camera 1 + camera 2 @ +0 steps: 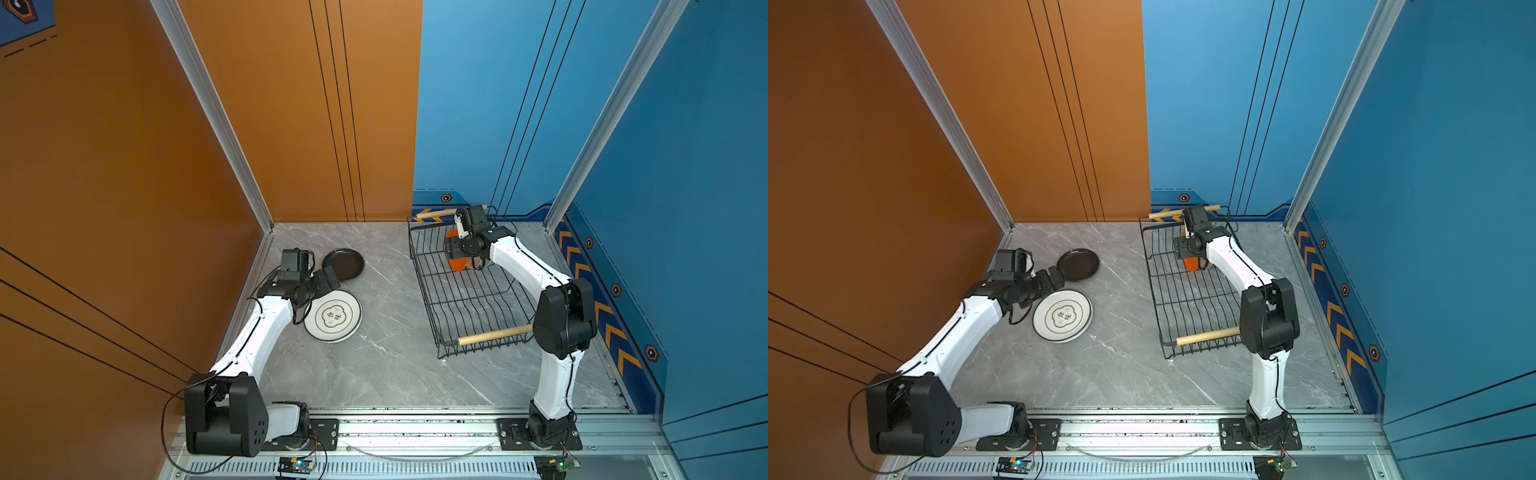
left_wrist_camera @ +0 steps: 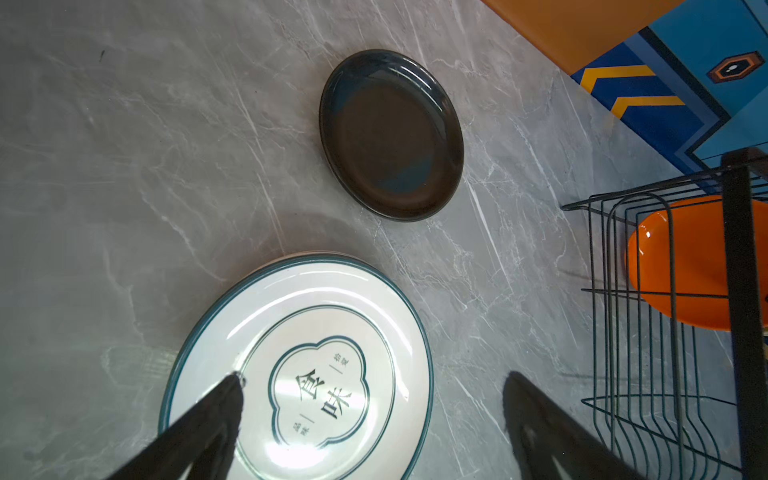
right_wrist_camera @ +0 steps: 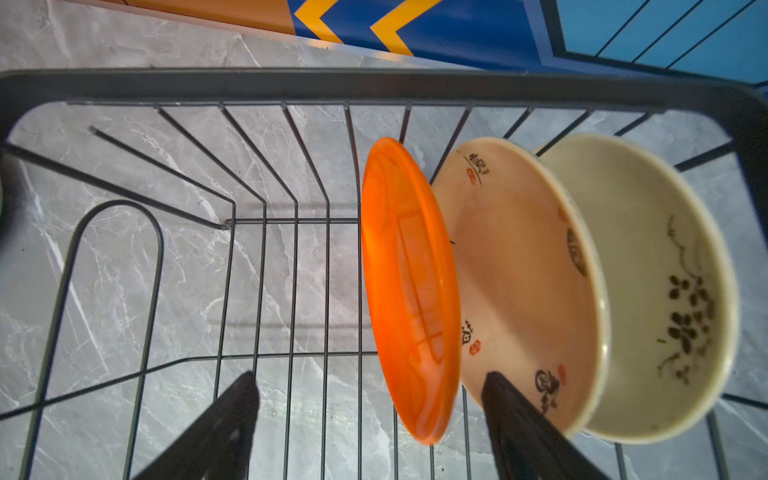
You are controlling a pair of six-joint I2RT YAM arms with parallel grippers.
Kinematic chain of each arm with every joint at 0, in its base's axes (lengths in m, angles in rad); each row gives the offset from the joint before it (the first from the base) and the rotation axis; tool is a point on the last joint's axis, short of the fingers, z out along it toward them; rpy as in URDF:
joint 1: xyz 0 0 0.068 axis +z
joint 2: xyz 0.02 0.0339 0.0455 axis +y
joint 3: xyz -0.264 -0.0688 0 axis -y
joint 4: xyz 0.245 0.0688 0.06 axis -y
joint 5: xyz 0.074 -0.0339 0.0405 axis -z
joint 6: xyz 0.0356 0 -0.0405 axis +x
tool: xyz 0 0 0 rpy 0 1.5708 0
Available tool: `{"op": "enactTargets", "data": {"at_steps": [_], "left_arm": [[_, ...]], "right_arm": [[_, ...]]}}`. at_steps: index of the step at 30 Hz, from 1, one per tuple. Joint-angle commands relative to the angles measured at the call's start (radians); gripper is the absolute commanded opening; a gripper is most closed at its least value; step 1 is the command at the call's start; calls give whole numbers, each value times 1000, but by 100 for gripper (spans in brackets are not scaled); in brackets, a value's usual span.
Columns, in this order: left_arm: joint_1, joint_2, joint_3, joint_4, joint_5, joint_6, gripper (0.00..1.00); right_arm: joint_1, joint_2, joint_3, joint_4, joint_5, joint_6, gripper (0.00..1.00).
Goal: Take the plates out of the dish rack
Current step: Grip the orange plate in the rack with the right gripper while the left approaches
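The right gripper (image 3: 370, 374) is reaching down into the far end of the dish rack (image 3: 332, 81). Its two fingers are standing apart and are not pinching anything yet. Three plates are standing on their edges there, side by side: an orange plate (image 3: 409, 291), then a cream plate with red marks (image 3: 519, 270), then a cream plate with dark flowers (image 3: 665, 270). The orange plate is showing its thin edge to the gripper and is sitting right between the fingers. One finger is hanging over the empty wires on the plate's open side. The other finger is poking into the gap between the orange plate and the cream plate with red marks. So I think the coming move is a squeeze across the thin way of the orange plate, then a lift straight up. The right arm is the near one for this job. The left gripper (image 2: 374, 376) is well apart, over on the left of the table (image 1: 395, 365). It is hanging wide open and holding nothing above a white plate (image 2: 299, 374) that is lying flat. A black plate (image 2: 390, 133) is lying flat just beyond it, on the far side.
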State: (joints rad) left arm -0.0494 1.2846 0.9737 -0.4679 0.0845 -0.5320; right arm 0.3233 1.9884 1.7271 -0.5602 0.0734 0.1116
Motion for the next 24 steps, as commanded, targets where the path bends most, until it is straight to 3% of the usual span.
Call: {"op": "enactTargets", "data": {"at_steps": [1,13,16,24], "left_arm": [[-32,-45,-42,3,-103,-40,98],[-69,-41,-92,29,-26,-75,98],[-62,-33,-81,35,33,-24,98],[-58,-58,-90,34,-7,53,98]], "right_arm": [[-16,41,46,2,-19,7,77],[-30,127,91,28,-15,-13,53],[-32,137,86,42,-15,-24,47],[-39,148,77,63,-14,-31,36]]}}
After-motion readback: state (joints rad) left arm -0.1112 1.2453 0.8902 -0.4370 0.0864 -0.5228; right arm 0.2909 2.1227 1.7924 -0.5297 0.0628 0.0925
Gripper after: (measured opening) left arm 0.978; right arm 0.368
